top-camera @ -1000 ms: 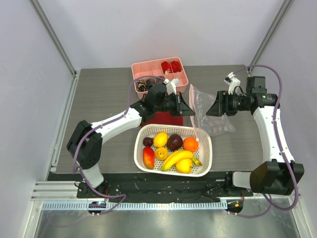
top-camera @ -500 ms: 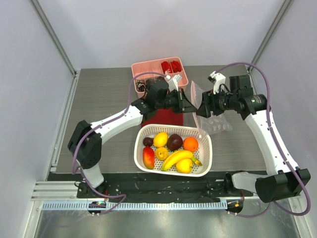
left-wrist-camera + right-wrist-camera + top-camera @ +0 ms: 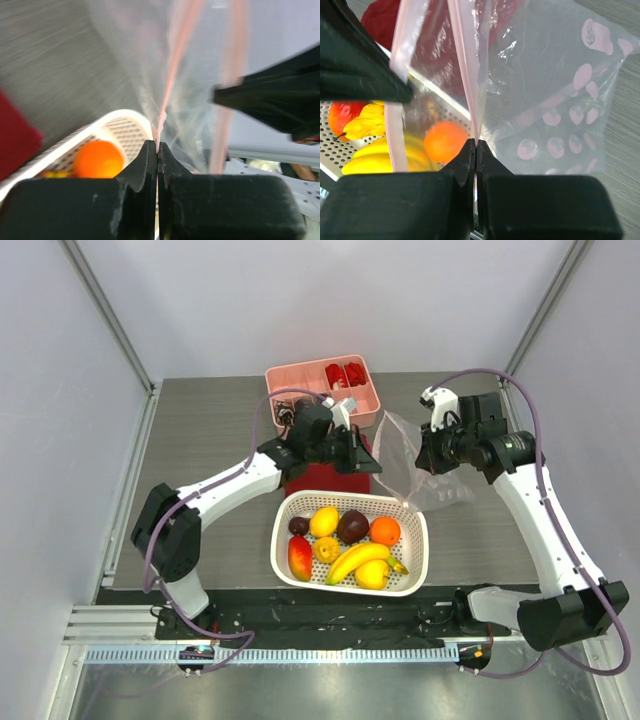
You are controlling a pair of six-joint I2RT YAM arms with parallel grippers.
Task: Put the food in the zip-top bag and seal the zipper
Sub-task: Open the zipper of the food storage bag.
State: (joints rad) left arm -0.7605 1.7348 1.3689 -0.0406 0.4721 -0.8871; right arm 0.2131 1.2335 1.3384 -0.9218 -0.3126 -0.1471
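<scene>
Robot lab test cell, plain white panel walls [image 3: 300, 300], aluminium frame posts [image 3: 108, 310] (enclosure-like), grey tabletop [image 3: 210, 430]

A grey wood-grain worktop [image 3: 210, 430] carries a pink compartment tray [image 3: 315, 364] at its far edge. The tray holds red pieces [image 3: 345, 373] in a far compartment and dark ones [image 3: 290, 412], too small to identify, at its near left. A dark red flat thing [image 3: 330, 478], perhaps a cloth, lies between the tray and a white perforated basket [image 3: 421, 540] near the front edge.
</scene>
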